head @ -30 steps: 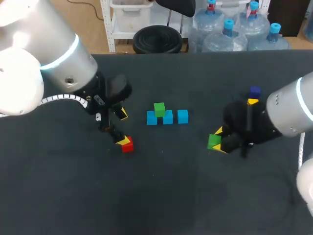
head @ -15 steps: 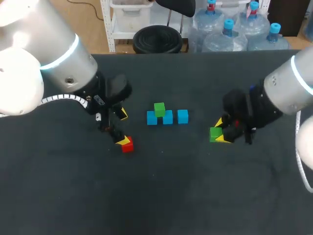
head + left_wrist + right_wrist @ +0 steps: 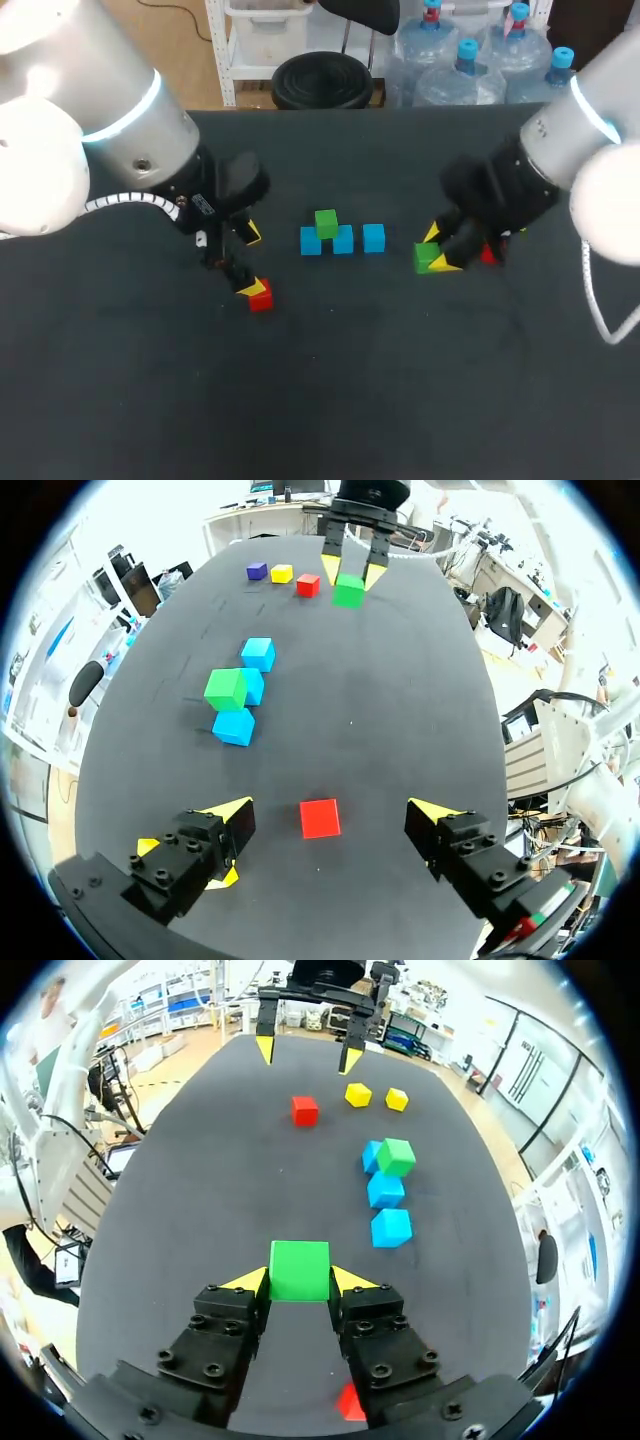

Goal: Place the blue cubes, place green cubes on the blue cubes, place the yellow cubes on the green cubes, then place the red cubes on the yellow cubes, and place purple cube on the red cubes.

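Hovering with fingers apart, the left claw [image 3: 250, 262] has a red cube [image 3: 261, 297] lying between them, unmoved. On the bench [image 3: 330, 400], 2 of the 3 blue cubes [image 3: 343, 241] carry 1 green cube [image 3: 326, 222]; the yellow, red and purple tiers remain. The right claw [image 3: 438, 250], clamped on the second green cube [image 3: 427, 258], has carried it nearer the row.

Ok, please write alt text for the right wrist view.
The right gripper is shut on a green cube. Ahead on the table lie three blue cubes in a row with a second green cube on top, then a red cube, two yellow cubes and the open left gripper.
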{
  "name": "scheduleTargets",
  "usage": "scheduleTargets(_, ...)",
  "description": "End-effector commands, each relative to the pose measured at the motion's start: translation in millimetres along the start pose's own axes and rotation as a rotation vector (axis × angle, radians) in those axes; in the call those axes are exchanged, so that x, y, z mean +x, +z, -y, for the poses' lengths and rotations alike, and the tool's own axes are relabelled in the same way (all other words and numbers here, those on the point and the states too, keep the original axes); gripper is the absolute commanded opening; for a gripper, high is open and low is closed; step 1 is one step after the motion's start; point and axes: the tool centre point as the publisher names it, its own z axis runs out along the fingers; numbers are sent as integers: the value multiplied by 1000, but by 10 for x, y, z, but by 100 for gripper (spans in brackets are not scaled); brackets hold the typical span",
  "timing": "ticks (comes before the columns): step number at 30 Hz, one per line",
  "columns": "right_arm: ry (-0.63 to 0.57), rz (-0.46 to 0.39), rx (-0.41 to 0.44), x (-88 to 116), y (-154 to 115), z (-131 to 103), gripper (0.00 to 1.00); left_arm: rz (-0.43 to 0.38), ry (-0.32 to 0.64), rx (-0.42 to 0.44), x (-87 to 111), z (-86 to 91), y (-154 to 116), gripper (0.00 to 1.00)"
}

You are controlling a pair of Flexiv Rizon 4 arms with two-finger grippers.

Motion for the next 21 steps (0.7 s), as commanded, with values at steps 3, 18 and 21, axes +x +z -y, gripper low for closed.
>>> scheduleTargets(3,10,-3,-282,-71,75,224,0,4,3,3,13,-8,-5,100)
scheduleTargets(18,21,-9,-272,-242,305,480,0,4,3,3,13,-8,-5,100)
scheduleTargets(21,20,-13,-268,-267,338,527,0,4,3,3,13,-8,-5,100)
